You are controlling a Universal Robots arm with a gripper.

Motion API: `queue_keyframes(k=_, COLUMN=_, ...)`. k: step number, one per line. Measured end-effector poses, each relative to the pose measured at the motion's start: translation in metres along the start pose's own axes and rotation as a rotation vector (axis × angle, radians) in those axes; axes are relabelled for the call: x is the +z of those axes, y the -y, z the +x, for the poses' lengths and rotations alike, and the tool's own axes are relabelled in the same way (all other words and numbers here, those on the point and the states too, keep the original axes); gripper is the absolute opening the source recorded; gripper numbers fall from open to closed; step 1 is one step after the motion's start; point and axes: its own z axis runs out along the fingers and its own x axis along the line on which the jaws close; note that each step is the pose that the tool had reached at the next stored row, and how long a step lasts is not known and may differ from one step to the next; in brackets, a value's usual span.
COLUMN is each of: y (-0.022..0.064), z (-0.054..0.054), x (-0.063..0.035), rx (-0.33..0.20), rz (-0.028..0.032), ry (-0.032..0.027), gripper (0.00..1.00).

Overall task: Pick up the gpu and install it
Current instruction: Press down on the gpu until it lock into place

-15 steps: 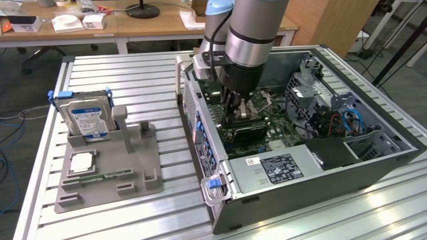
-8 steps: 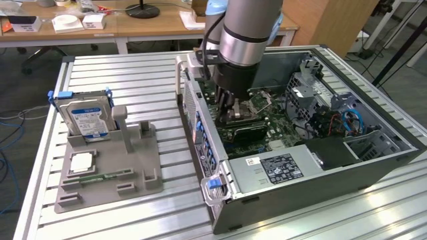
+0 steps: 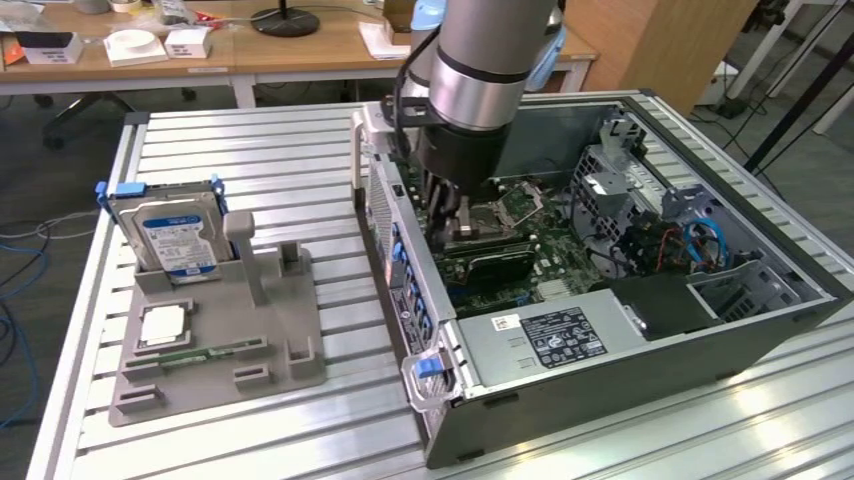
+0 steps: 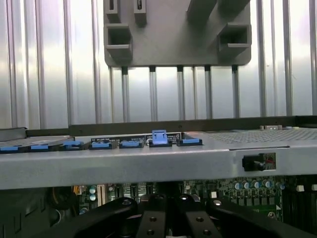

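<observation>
From my remote desk, the arm's black gripper (image 3: 451, 215) reaches down inside the open grey computer case (image 3: 747, 330), fingers clenched, over the motherboard, with the thin black gpu card (image 3: 497, 265) apparently seated in its slot just below; I judge the install step nearly finished, though whether the fingers grip the card I cannot tell. The exterior view takes in the grey parts holder (image 3: 220, 330) with its silver blue-labelled hard drive (image 3: 171, 235), while the wrist view adds the row of blue slot latches (image 4: 101, 145) along the case's rear wall.
</observation>
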Motion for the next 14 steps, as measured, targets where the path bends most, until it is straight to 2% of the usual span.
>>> queue_keyframes(k=9, y=-0.0037, z=0.000, x=-0.0022, rx=0.004, rz=-0.0003, ry=0.0002, gripper=0.11)
queue_keyframes(k=14, y=-0.0048, z=0.000, x=-0.0110, rx=0.005, rz=-0.0005, ry=0.0003, gripper=0.11)
